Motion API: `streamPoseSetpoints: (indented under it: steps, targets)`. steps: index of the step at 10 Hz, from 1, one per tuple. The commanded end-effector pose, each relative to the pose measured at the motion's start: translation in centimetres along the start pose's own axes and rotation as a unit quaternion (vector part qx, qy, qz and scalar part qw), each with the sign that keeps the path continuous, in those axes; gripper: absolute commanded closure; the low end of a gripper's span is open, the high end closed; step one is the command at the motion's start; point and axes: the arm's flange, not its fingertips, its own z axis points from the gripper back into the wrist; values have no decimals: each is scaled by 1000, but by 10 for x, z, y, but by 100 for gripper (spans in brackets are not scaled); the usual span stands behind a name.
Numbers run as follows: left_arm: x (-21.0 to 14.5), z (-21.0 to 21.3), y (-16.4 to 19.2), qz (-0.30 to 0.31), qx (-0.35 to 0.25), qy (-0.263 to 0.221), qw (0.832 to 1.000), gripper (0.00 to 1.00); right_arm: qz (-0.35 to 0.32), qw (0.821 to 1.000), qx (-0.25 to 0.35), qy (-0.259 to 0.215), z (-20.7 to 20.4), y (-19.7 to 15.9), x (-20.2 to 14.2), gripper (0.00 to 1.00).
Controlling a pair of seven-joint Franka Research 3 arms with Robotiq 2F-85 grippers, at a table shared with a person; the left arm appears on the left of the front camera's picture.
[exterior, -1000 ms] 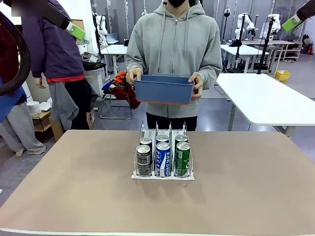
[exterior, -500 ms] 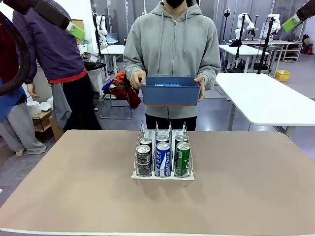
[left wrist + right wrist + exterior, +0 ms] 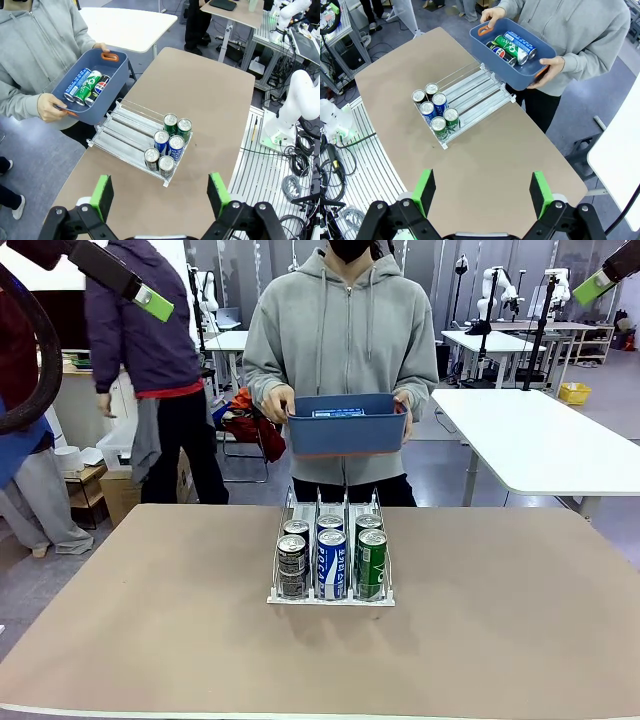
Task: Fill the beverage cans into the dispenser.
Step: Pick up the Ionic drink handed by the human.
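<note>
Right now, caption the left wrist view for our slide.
Open left gripper above six beverage cans in the dispenser; person holds blue bin with three more.

Beyond the left tool [image 3: 160, 194], the rack [image 3: 125, 134] sits on the surface [image 3: 210, 100], six cans [image 3: 167, 145] standing at its end nearest the tool. Behind it, a person's bin [image 3: 113, 84] holds three cans [image 3: 87, 86].

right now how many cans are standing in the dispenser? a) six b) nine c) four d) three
a: the left wrist view shows six silver-topped cans standing upright in the dispenser, two in each of its three lanes.
</note>
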Motion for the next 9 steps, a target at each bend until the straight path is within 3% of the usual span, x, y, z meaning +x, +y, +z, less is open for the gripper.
streamPoseSetpoints:
  steps: [1, 9]
  targets:
    - [0, 0, 0, -1, -3, -2, 1000, 0, 0, 1000, 1, 0, 0, 1, -1, 0]
    - [0, 0, 0, -1, -3, -2, 1000, 0, 0, 1000, 1, 0, 0, 1, -1, 0]
